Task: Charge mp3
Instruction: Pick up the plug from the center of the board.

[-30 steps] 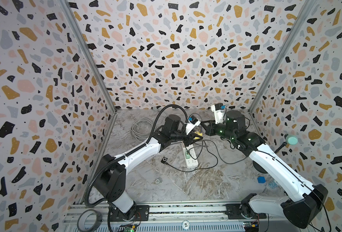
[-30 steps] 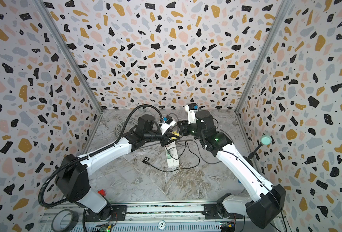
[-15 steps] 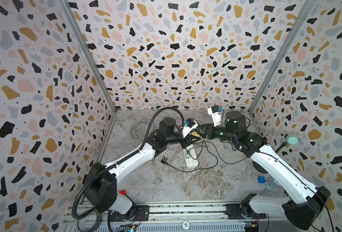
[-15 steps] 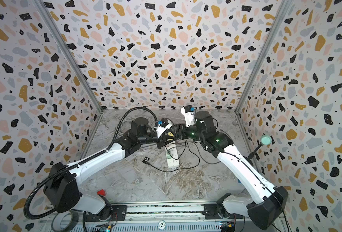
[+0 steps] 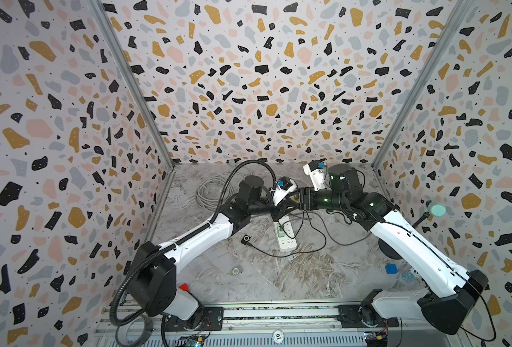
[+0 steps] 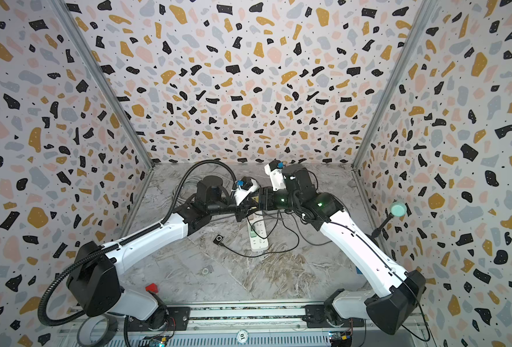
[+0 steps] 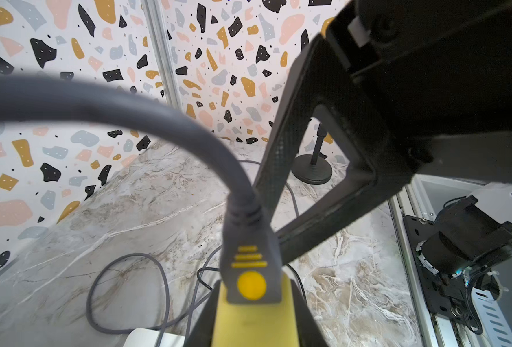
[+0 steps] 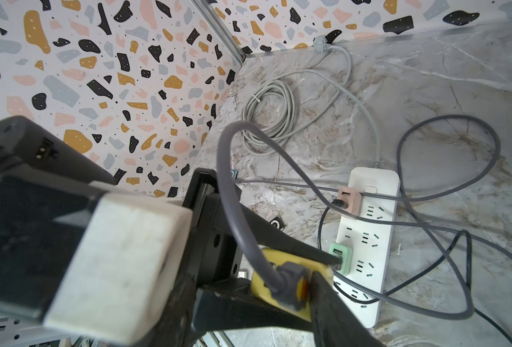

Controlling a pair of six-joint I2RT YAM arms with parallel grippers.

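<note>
Yellow plastic, a small charger block (image 7: 253, 312), is pinched between the fingers of the left gripper (image 7: 253, 333). A grey plug (image 7: 250, 270) with a yellow dot sits in the block's face, and its grey cable (image 7: 128, 111) arcs away.

Both arms reach forward and inward from the base rail with their forearms close to level. Their wrists meet nose to nose above the far end of the white power strip (image 5: 285, 238). The right gripper (image 7: 268, 217) stands with its jaws apart, one on each side of the plug. Whether either jaw touches the plug I cannot tell.

In both top views the wrists and camera mounts crowd the meeting point, so the block barely shows and the strip's far end is covered. In the right wrist view a blurred white mount fills much of the foreground.

The mp3 player (image 5: 246, 239) lies flat on the marble-patterned counter (image 5: 309, 276), just beside the power strip on the left arm's side, clear of both grippers. A thin dark lead (image 5: 278, 255) runs from it past the strip's near end. Its connection at the player is too small to make out.

The strip's sockets hold a pink adapter (image 8: 349, 198) with a dark plug in it and a green adapter (image 8: 340, 255), partly hidden by a finger. A coiled pale cord (image 8: 266, 120) lies beyond the strip's far end.
</note>
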